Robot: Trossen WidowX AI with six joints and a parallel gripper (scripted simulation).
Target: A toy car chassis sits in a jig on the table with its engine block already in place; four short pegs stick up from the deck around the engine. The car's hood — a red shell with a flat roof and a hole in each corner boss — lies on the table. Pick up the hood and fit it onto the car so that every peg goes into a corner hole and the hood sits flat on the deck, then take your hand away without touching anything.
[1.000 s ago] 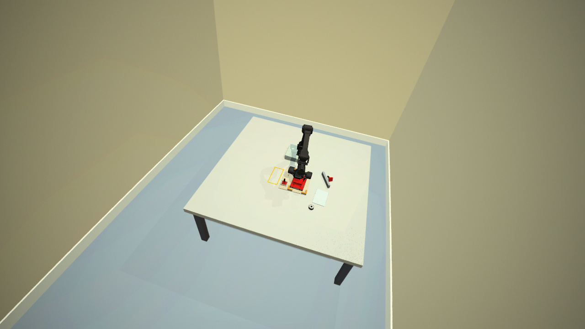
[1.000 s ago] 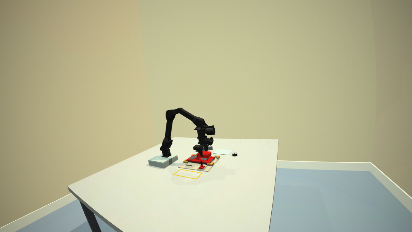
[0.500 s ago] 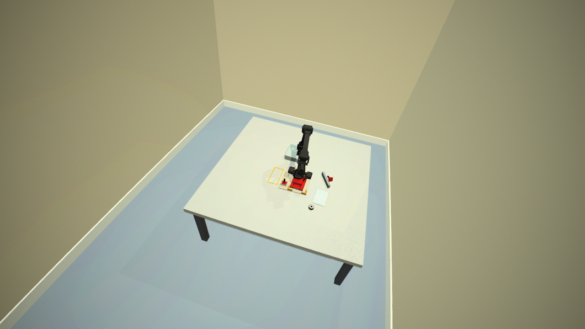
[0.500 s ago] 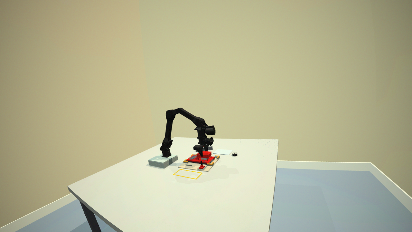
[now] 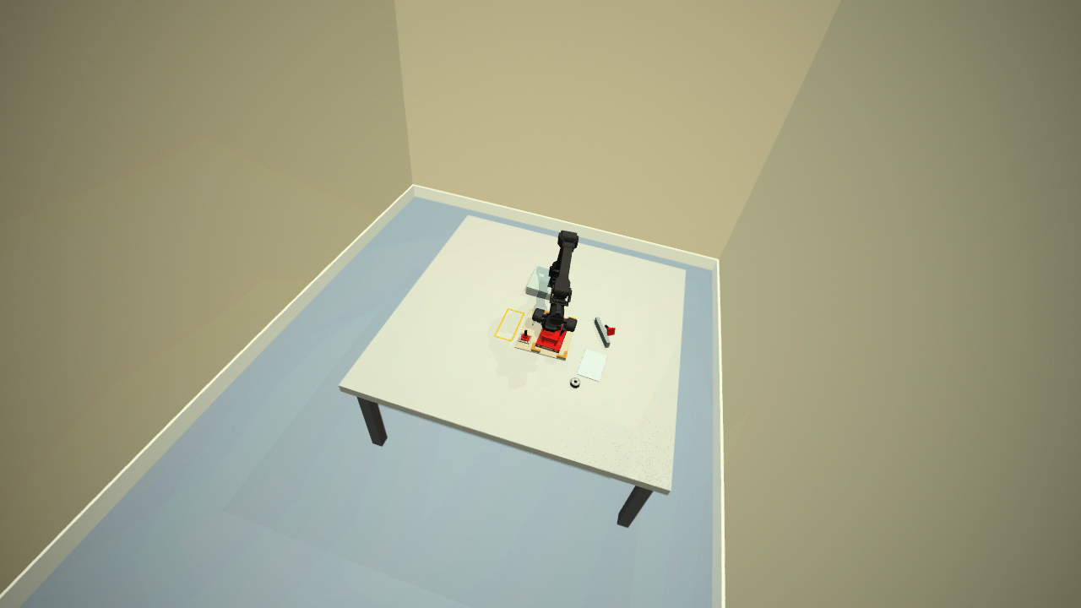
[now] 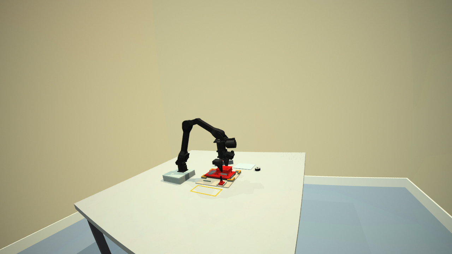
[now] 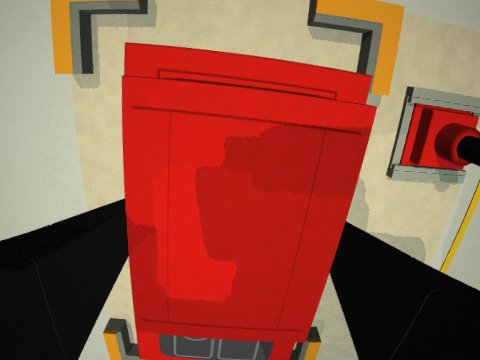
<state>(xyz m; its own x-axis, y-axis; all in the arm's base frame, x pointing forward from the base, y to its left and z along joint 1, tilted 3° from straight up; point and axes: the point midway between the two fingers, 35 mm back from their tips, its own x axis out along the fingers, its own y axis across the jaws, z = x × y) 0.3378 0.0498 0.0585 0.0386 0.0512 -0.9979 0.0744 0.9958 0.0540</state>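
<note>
The red hood [image 7: 240,207] fills the wrist view, flat roof up, and my gripper [image 7: 234,219] is shut on its two long sides. It is low over the red car chassis [image 6: 220,173], which sits in the jig with orange corner brackets [image 7: 96,14]. A strip of chassis with a grey window part [image 7: 214,346] shows at the near end. In the exterior view the hood [image 6: 226,169] looks to rest on or just above the deck. The pegs and corner holes are hidden. In the top view the hood [image 5: 552,339] lies under the arm.
A red knob in a grey holder [image 7: 440,143] stands on the jig board right of the car. A yellow outlined rectangle [image 6: 206,190], a pale sheet [image 6: 244,166], a small black ring [image 6: 257,169], a grey bar with a red block [image 5: 605,330] and the arm's base block [image 6: 178,176] lie around.
</note>
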